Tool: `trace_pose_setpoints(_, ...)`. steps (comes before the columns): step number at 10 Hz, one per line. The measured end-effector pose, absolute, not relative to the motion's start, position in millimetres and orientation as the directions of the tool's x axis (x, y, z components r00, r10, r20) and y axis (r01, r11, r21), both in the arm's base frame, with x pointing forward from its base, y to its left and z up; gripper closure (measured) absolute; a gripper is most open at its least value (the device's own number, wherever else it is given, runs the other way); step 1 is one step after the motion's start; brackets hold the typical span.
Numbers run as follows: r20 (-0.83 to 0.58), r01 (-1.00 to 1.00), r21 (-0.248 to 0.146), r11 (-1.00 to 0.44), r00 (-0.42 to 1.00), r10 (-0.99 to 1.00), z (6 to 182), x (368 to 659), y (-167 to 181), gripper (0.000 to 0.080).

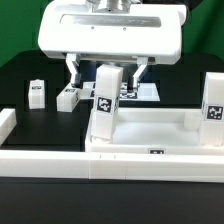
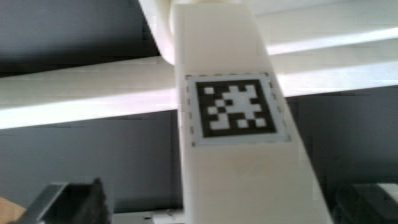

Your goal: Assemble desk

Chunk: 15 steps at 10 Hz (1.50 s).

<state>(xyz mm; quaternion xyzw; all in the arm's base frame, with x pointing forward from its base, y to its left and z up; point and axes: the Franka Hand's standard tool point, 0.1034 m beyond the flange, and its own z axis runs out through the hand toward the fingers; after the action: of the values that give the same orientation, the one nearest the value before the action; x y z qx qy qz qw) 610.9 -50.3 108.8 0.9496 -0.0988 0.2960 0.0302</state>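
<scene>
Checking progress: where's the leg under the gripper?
The leg stands slightly tilted at the tabletop's end on the exterior view's left, under the open gripper, with a loose leg further left.

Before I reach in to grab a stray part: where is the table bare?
Bare black table lies between the loose legs, border wall and tabletop. The tabletop's floor between its upright legs is free too. Crowded beneath the gripper.

Exterior view faces the arm [image 1: 110,30] head-on from slightly above; wrist view looks down from very near — both share the upright tagged leg [image 1: 106,100] [image 2: 231,130].
</scene>
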Motion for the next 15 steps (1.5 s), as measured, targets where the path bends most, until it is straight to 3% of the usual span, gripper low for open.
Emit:
trace_pose_setpoints(3, 0.573, -0.210, -0.011, -0.978, 0.800, -0.178, 122.4, 614.7, -53.0, 0.0150)
trace_pose_setpoints(6, 0.565, -0.215, -0.032, -0.976, 0.802, -0.195, 148.3, 618.3, -56.7, 0.0150)
trace_pose_setpoints(9, 0.547, -0.212, -0.036, -0.977, 0.814, -0.197, 144.4, 617.1, -55.0, 0.0150)
trace_pose_setpoints(11, 0.410, -0.204, -0.075, -0.976, 0.886, -0.216, 136.1, 615.2, -46.3, 0.0150)
trace_pose_setpoints(15, 0.167, -0.203, -0.114, -0.972, 0.961, -0.221, 128.8, 615.4, -50.8, 0.0150)
